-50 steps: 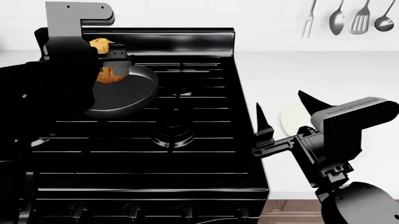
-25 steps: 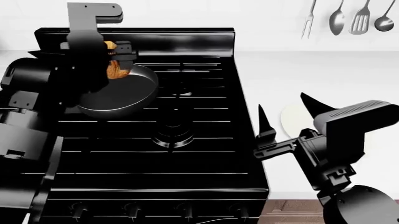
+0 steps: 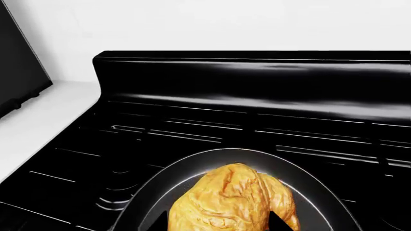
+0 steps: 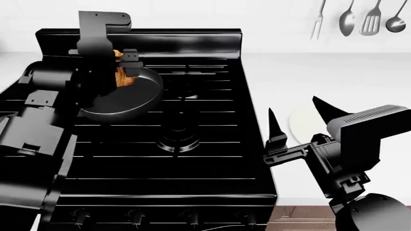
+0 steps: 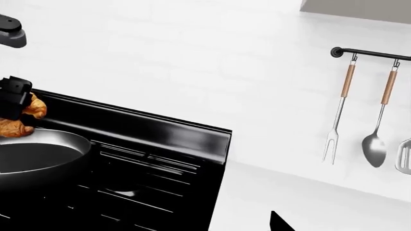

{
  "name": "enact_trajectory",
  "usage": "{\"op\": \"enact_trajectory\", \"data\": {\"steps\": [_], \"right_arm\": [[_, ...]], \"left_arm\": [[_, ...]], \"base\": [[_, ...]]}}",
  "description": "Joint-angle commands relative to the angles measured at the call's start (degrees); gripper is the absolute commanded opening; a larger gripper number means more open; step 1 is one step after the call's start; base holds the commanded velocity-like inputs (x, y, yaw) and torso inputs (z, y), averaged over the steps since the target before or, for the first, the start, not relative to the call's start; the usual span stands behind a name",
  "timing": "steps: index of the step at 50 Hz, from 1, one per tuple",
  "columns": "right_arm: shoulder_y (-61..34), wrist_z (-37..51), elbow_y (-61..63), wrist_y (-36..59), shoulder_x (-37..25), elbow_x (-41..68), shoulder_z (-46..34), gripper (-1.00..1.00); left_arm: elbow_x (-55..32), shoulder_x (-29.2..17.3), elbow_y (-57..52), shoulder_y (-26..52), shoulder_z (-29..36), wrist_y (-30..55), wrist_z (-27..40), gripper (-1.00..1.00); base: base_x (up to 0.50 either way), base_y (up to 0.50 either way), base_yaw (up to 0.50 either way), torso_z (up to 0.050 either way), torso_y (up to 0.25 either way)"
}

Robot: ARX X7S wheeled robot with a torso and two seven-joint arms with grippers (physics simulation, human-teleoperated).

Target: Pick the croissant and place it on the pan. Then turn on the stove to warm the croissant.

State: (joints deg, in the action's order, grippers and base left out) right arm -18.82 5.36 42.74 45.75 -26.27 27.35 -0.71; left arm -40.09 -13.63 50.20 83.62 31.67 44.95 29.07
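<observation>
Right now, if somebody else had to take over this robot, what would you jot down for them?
Left gripper: fingers shut on the croissant, held over the far rim of the pan.
Right gripper: open, holding nothing, beside the stove's right edge above the white plate.
The pan sits on the back-left burner of the stove.
Done: croissant picked up and carried to the pan.
Left: lower and release it in the pan, then turn a front knob to light that burner; which knob, I cannot tell.
</observation>
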Motion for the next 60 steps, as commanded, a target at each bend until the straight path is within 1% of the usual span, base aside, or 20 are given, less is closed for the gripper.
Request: {"op": "enact_trajectory", "data": {"steps": [1,4,7,29,30,37,44,49,54,57,58,60], "right_arm": [[0.0,0.2,0.0,-0.1,-0.2,0.3,0.1,1.00],[0.0,0.2,0.0,0.0,-0.3,0.4,0.1,1.00],[0.0,0.3,-0.1,-0.2,-0.3,0.3,0.0,1.00],[0.1,0.7,-0.2,-0.6,-0.3,0.7,-0.2,1.00],[0.1,0.7,-0.2,-0.6,-0.3,0.6,-0.3,1.00],[0.0,0.9,0.0,-0.5,-0.4,0.8,-0.3,1.00],[0.1,1.1,0.6,-0.1,-0.6,1.4,0.0,1.00],[-0.2,1.3,0.9,0.3,-0.7,1.6,-0.1,1.00],[-0.6,1.7,1.2,0.9,-0.7,1.8,-0.4,1.00],[-0.9,2.0,1.4,1.5,-0.6,2.1,-0.3,1.00],[-1.1,2.1,1.7,1.9,-0.5,2.4,-0.3,1.00],[-1.2,2.3,2.0,2.1,-0.5,2.7,-0.2,1.00]], "left_arm": [[1.1,1.7,6.5,1.0,0.8,-3.1,-1.8,-1.00],[1.9,2.6,10.2,1.9,1.2,-5.0,-3.0,-1.00],[2.2,3.0,11.7,2.2,1.3,-5.7,-3.4,-1.00],[1.6,1.8,7.9,1.1,0.8,-4.1,-1.1,-1.00],[1.3,1.7,7.8,1.1,0.5,-3.8,-0.9,1.00],[0.4,0.8,5.8,1.5,-0.4,-2.4,0.4,1.00],[-1.8,-1.7,-3.0,0.1,-2.0,1.0,3.4,1.00],[-4.8,-4.8,-14.0,-1.8,-4.1,4.9,7.1,1.00],[-7.6,-8.0,-25.8,-4.5,-6.4,6.9,10.5,1.00],[-9.3,-10.3,-34.9,-7.2,-7.3,7.9,12.7,1.00],[-10.2,-11.5,-38.8,-8.3,-6.6,9.9,13.1,1.00],[-11.0,-12.3,-42.3,-9.7,-7.5,10.0,14.6,1.00]], "base": [[0.00,0.00,0.00,0.000,0.000],[0.00,0.00,0.00,0.000,0.000],[0.00,0.00,0.00,0.000,0.003],[0.00,0.00,0.00,0.000,0.000],[0.00,0.00,0.00,0.000,0.000],[0.00,0.00,0.00,0.000,0.000],[0.00,0.00,0.00,0.000,0.000],[0.00,0.00,0.00,0.000,0.000],[0.00,0.00,0.00,0.000,0.000],[0.00,0.00,0.00,0.000,0.000],[0.00,0.00,0.00,0.000,0.000],[0.00,0.00,0.00,0.000,0.000]]}}
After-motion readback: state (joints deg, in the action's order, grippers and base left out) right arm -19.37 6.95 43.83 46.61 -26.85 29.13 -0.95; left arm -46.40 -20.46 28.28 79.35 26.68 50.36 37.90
